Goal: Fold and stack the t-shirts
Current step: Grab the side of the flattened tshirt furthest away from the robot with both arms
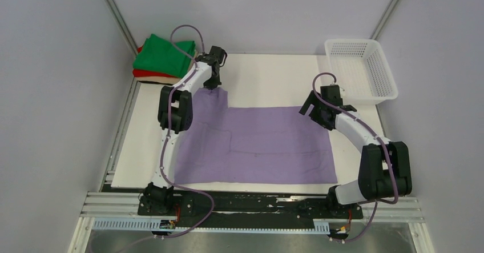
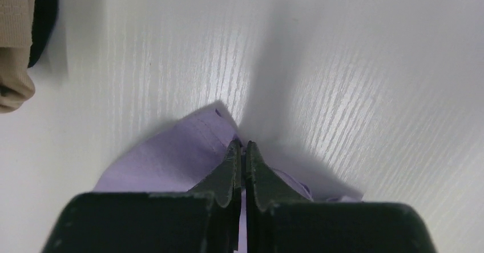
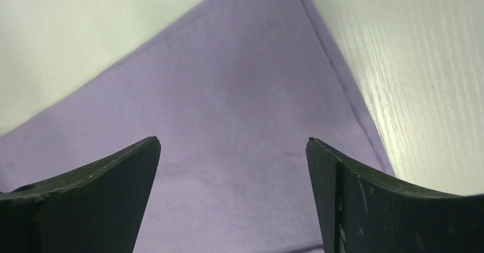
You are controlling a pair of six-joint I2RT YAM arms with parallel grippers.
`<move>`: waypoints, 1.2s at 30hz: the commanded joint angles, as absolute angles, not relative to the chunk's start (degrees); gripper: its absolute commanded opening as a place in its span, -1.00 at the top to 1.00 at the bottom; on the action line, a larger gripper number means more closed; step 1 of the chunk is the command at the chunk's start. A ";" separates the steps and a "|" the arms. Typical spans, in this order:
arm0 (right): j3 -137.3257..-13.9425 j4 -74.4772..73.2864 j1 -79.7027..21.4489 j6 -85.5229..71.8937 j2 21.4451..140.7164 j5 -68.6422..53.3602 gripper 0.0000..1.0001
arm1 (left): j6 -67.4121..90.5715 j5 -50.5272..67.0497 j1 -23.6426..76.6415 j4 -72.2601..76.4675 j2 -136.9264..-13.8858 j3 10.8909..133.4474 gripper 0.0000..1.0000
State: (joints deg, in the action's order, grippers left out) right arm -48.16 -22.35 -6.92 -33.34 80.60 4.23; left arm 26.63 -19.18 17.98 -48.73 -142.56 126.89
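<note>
The lavender-purple t-shirt (image 1: pixel 257 144) lies spread flat on the white table. My left gripper (image 1: pixel 213 84) is at the shirt's far left corner, shut on a pinch of the purple cloth (image 2: pixel 188 150). My right gripper (image 1: pixel 313 111) is open just above the shirt's far right corner (image 3: pixel 240 93), its two fingers apart over the cloth and holding nothing. A stack of folded shirts stands at the far left: green (image 1: pixel 162 59) on top, red (image 1: pixel 149 73) under it, then beige (image 1: pixel 157 80), black at the bottom. A bit of the beige one (image 2: pixel 14 47) shows in the left wrist view.
A white plastic mesh basket (image 1: pixel 361 70) stands at the far right of the table (image 1: pixel 268 76). Bare white tabletop (image 2: pixel 342 64) lies beyond the shirt's far edge. A metal rail runs along the near edge by the arm bases.
</note>
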 commanded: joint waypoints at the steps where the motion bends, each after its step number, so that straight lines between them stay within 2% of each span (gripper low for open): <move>1: -56.57 -21.63 -6.67 -34.69 85.54 9.24 -1.00 | 25.57 -18.69 17.84 -50.56 -137.08 123.73 1.00; 5: -65.88 -25.51 -6.67 -34.86 94.99 13.13 -0.97 | 24.37 -17.22 17.95 -45.96 -128.86 117.52 1.00; 9: -75.12 -29.19 -6.67 -34.80 104.37 16.34 -0.85 | 23.02 -14.77 18.22 -40.16 -121.97 109.10 1.00; 17: -88.86 -35.02 -6.62 -32.49 117.37 20.54 -0.68 | 21.36 -11.94 19.15 -36.65 -114.55 97.60 1.00; 23: -88.22 -37.00 -6.76 -33.34 119.44 20.20 -0.49 | 20.48 -10.18 19.99 -34.88 -110.79 92.58 1.00; 34: -80.96 -37.44 -7.24 -34.65 114.46 21.00 0.07 | 19.25 -10.06 21.44 -31.47 -101.15 81.95 1.00; 36: -80.54 -37.53 -7.24 -34.61 113.95 21.22 0.23 | 18.69 -10.37 21.52 -31.11 -99.79 80.52 1.00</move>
State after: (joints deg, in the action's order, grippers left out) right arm -82.35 -34.98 -6.96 -34.22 116.18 19.77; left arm 20.49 -9.54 21.19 -33.85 -104.57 82.67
